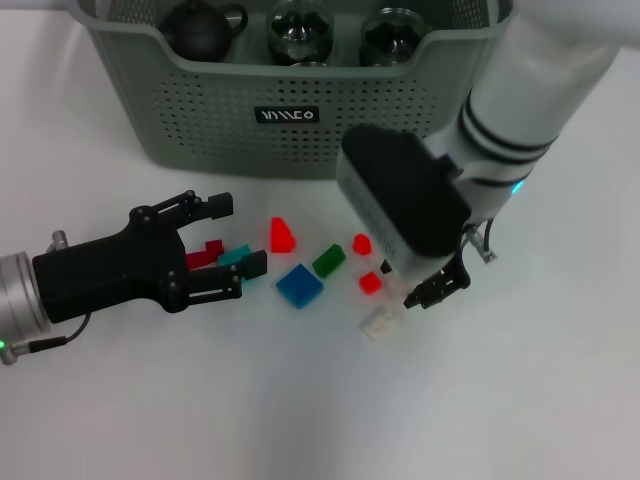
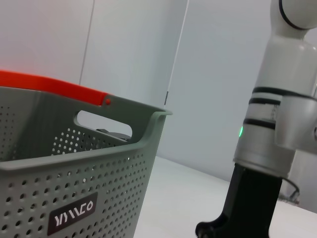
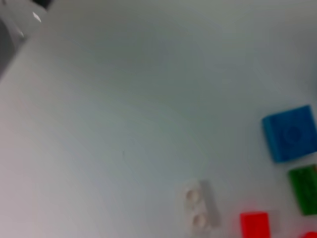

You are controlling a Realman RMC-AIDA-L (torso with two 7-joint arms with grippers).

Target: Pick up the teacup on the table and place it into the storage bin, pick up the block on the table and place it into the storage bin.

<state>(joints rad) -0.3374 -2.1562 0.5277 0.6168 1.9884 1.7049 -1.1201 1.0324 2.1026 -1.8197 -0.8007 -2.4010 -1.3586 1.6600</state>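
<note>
On the white counter [image 1: 540, 400], the left hand [image 1: 228, 240] is seen with its two black fingers spread wide apart and nothing grasped; between and just past the fingertips a dark red block [image 1: 205, 255] and a teal block [image 1: 236, 257] are found, though contact cannot be made out. The right hand [image 1: 432, 290] is held low over the counter beside a small red block [image 1: 370, 283], just above a white two-stud block [image 1: 381, 322]; it is half open, its fingers partly hidden by the wrist, though whether it is being released or clenched cannot be told. A blue block [image 1: 299, 285], a green block [image 1: 328, 260], a red wedge block [image 1: 282, 235] and another small red block [image 1: 361, 243] are scattered between the two hands. The storage bin [image 1: 300, 130] is set at the far side of the counter, with a dark teapot [image 1: 200, 28] and two glass vessels [image 1: 300, 28] inside.
</note>
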